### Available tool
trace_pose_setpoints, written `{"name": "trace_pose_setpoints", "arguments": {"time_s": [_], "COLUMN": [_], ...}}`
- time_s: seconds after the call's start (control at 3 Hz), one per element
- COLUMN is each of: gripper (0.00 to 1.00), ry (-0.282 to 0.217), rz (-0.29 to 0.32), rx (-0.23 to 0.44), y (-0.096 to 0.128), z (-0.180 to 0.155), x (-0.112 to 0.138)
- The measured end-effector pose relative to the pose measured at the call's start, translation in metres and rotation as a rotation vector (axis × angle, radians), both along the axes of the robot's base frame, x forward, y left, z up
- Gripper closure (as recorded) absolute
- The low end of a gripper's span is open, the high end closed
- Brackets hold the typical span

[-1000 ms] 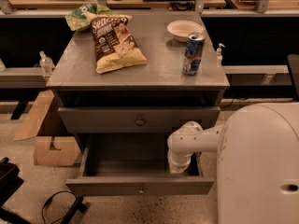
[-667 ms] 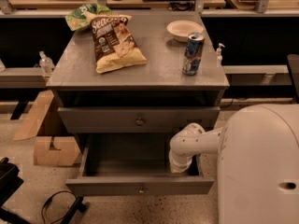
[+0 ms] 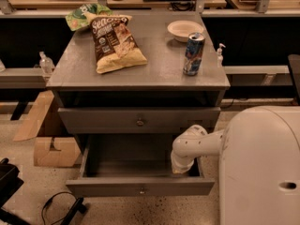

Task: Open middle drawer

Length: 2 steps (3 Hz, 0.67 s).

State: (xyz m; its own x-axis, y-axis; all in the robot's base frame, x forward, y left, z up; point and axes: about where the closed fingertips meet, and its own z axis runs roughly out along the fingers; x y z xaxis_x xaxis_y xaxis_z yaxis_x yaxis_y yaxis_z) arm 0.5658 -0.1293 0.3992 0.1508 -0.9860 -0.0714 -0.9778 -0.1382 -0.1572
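**Almost nothing moves now: the pull is not finished yet**

Only the white wrist [image 3: 190, 142] of my arm has crept over the last second, and only a shade toward my own body [image 3: 262, 168]. Everything else sits as it did. The middle drawer [image 3: 126, 161] is out just as far as before. Its front panel and small round knob [image 3: 141, 190] stand well forward of the cabinet, and its plain grey floor is open to view.

My gripper [image 3: 181, 168] hangs down inside that drawer, at the end nearest my body and just behind the front panel. It is clenched and tucked under the wrist, so I cannot tell whether it touches the drawer's wall or floor.

Above, the upper drawer front [image 3: 139, 121] is shut. On the cabinet top [image 3: 154, 71] the chip bag [image 3: 116, 41], the can [image 3: 193, 54] and the bowl [image 3: 185, 29] have not stirred.

I do not read this stillness as the end of the stroke: the drawer is open, but I judge the task not yet done. What remains is pulling the drawer further out, then getting myself out. I should rise straight up until I am clear of the front panel before swinging away. A sideways or backward exit could catch the panel or the near wall and shove the drawer partly shut again.
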Motion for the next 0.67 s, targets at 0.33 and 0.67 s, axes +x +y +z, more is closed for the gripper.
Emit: {"name": "trace_pose_setpoints", "arguments": {"time_s": [0.33,0.67], "gripper": [1.00,1.00], "ry": [0.050,0.128], "rz": [0.005,-0.020], "rx": [-0.014,-0.030], "y": [-0.002,-0.007], "z": [-0.009,-0.010], "x": [-0.017,-0.058]}}
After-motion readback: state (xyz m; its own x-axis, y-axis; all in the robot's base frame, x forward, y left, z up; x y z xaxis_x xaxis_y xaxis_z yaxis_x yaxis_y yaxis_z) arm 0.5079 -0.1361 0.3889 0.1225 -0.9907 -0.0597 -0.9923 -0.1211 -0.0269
